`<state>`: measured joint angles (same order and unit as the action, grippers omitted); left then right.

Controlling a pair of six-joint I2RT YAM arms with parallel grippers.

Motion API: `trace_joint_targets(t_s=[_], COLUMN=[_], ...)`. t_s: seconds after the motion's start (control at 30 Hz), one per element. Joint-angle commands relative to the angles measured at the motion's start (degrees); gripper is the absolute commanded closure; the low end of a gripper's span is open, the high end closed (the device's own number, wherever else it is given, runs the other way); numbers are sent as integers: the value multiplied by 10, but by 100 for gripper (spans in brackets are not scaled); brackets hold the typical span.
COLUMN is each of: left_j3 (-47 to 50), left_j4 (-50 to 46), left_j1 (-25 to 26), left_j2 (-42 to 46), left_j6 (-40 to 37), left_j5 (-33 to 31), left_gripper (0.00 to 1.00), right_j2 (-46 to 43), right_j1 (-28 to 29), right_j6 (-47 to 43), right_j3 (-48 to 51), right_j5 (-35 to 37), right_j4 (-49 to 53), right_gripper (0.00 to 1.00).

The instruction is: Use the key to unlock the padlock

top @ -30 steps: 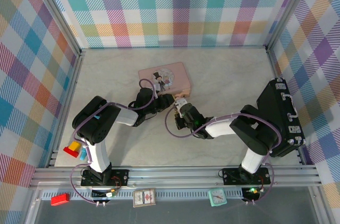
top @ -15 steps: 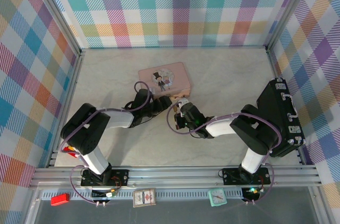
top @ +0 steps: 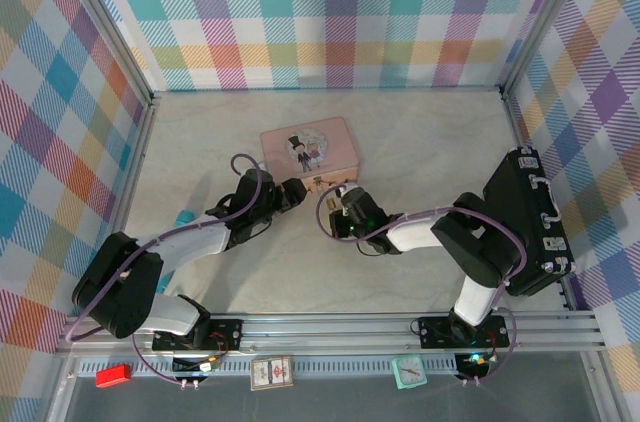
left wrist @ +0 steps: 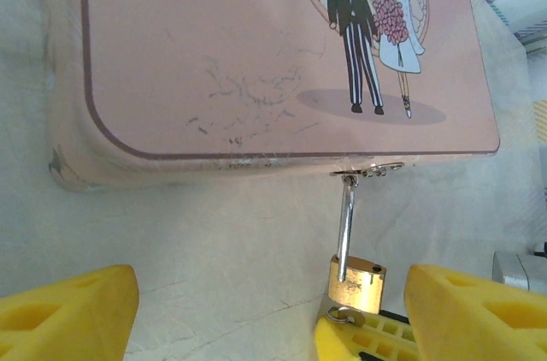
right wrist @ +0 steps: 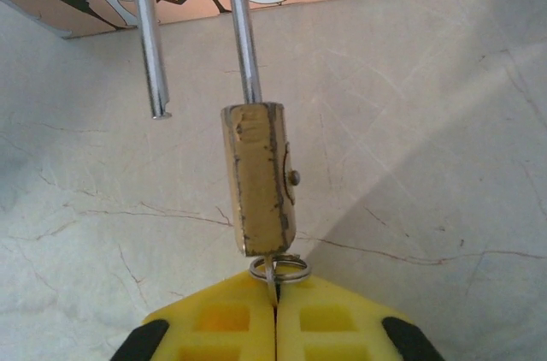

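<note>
The brass padlock (right wrist: 261, 177) hangs by its silver shackle (left wrist: 346, 224) from the hasp (left wrist: 367, 171) on the front of the pink tin (top: 310, 150). One shackle leg (right wrist: 149, 44) ends free, beside the body and out of it. The key (right wrist: 273, 282) sticks in the padlock's underside with its ring (right wrist: 279, 269) just below. My right gripper (right wrist: 275, 314) is shut on the key. My left gripper (left wrist: 272, 292) is open, its yellow fingers (left wrist: 68, 314) wide apart on either side of the padlock (left wrist: 357, 282) and touching nothing. From above, the left gripper (top: 290, 192) and the right gripper (top: 343, 202) stand a little apart before the tin.
A black case (top: 525, 222) stands at the right wall. A small teal object (top: 182, 217) lies at the left. On the near rail sit a red block (top: 113, 374), a card (top: 271, 372) and a small clock (top: 409, 372). Checked walls close three sides.
My left gripper has opened and drawn back to the left, away from the padlock, and its arm has stretched out low. The right gripper has stayed put on the key.
</note>
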<state>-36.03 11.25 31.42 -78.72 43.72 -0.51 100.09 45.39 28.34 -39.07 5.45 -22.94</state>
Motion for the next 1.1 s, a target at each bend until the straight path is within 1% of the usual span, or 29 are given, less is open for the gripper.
trace_joint_targets(t_s=[0.0,0.07,0.17,0.37,0.43,0.57,0.67,0.83,1.07], left_j3=[-3,-6,-9,-11,-7,3,4,6,0], left_j4=[-31,-40,-45,-43,-26,-1,9,23,29], left_j1=[-1,-2,-6,-19,-26,-37,-50,-60,-70], left_j2=[18,24,29,32,29,22,14,7,-8], left_j6=[-44,-53,-67,-84,-90,-90,-87,-85,-84], left_j5=[-36,-51,-55,-50,-32,-15,2,27,51], left_gripper=[18,17,16,14,13,9,8,9,9], right_j2=[24,24,19,-7,-15,-27,-31,-17,-1], right_j1=[-23,-37,-48,-58,-61,-71,-75,-75,-79], right_j6=[44,57,55,37,27,12,0,-14,-43], right_j3=[-18,-16,1,16,16,9,-3,-33,-56], right_j5=[-58,-89,-122,-143,-143,-138,-142,-157,-138], right_j4=[33,34,0,-12,-12,-4,6,26,51], right_gripper=[88,85,81,76,73,71,70,67,64])
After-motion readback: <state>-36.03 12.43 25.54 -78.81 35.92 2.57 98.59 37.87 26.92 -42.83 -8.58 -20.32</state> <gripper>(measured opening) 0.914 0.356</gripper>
